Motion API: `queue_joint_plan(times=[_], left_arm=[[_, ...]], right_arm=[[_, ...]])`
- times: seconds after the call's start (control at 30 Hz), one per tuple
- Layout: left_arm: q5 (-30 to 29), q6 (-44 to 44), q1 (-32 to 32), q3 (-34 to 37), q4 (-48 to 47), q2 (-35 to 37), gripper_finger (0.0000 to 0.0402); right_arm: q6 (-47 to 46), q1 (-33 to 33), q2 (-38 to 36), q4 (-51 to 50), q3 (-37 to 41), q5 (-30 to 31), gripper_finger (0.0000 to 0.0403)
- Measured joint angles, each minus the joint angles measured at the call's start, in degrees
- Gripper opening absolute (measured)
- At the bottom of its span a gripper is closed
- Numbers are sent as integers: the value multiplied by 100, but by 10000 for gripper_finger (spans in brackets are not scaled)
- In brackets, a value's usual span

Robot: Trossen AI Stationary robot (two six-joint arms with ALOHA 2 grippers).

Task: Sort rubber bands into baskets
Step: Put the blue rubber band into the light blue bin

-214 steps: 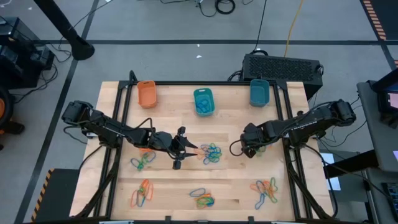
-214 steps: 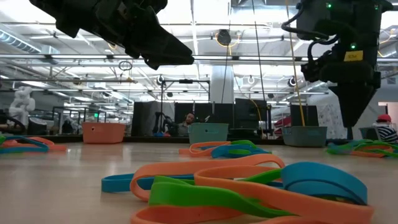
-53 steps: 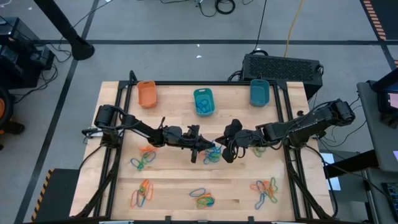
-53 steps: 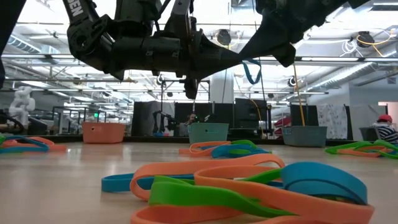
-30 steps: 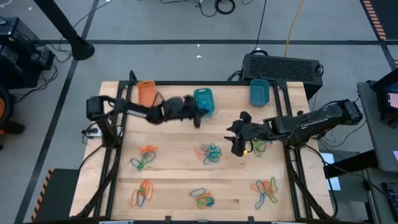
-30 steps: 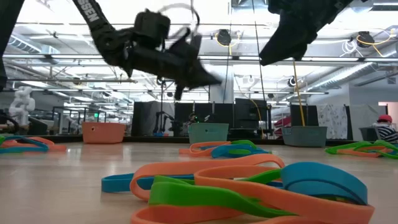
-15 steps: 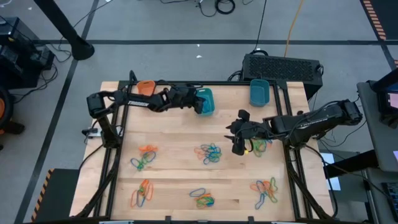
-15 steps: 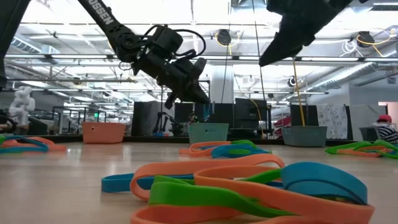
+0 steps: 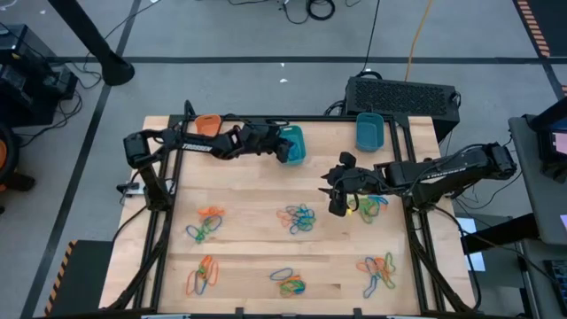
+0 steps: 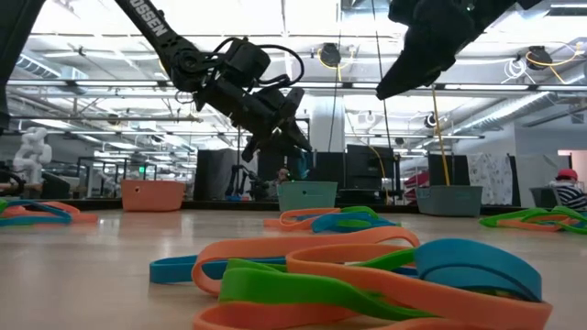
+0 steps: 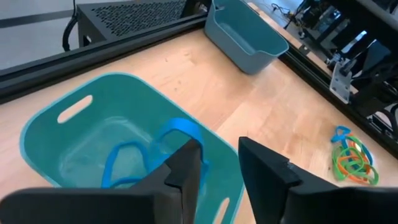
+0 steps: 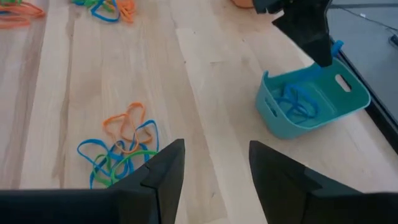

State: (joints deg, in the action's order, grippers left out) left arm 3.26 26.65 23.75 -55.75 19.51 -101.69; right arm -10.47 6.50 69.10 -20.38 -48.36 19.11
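Note:
My left gripper (image 9: 285,149) hangs over the middle teal basket (image 9: 295,135), fingers apart (image 11: 219,163). A blue rubber band (image 11: 181,129) is at one fingertip, and more blue bands (image 11: 124,163) lie in the basket. The orange basket (image 9: 207,124) stands at the far left, partly under my left arm. The second blue basket (image 9: 369,131) stands at the far right. My right gripper (image 9: 329,189) is open and empty (image 12: 214,167), above the table between two piles of mixed bands (image 9: 299,217) (image 9: 374,206). My left gripper points down over the teal basket with its fingers apart. A blue band's loop (image 11: 184,128) shows right at the tip of one finger (image 11: 186,165). I cannot tell whether it hangs on that finger or is loose.
Further piles of orange, blue and green bands lie at the left (image 9: 205,223) and along the near edge (image 9: 202,275) (image 9: 288,282) (image 9: 378,273). A big black box (image 9: 403,93) stands behind the far right corner. Dark frame rails (image 9: 168,204) run along both table sides.
My left gripper has gone the last stretch toward the table's far edge and right, to the middle teal basket, has tipped down over it, and has stayed there for the last half second. My right gripper has risen, moved left and tilted up from pointing down.

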Motion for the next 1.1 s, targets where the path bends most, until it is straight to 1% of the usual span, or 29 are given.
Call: queue_joint_plan(times=[0.17,0.37,0.53,0.73,0.93,1.1], left_arm=[[159,0,40,0,-115,0,120],[344,-129,137,-87,-887,-13,121],[348,-385,138,-574,-1136,-13,121],[104,-648,160,-1278,-2392,-174,121],[105,-689,218,-1364,-2533,-217,121],[670,-975,121,-1453,-3171,238,121]], right_arm=[[-113,37,0,-138,0,-15,171],[-72,33,0,41,0,-3,171],[127,7,0,257,0,5,171],[260,7,0,223,0,7,171],[261,9,0,17,0,5,171],[169,9,-93,-334,0,-14,171]])
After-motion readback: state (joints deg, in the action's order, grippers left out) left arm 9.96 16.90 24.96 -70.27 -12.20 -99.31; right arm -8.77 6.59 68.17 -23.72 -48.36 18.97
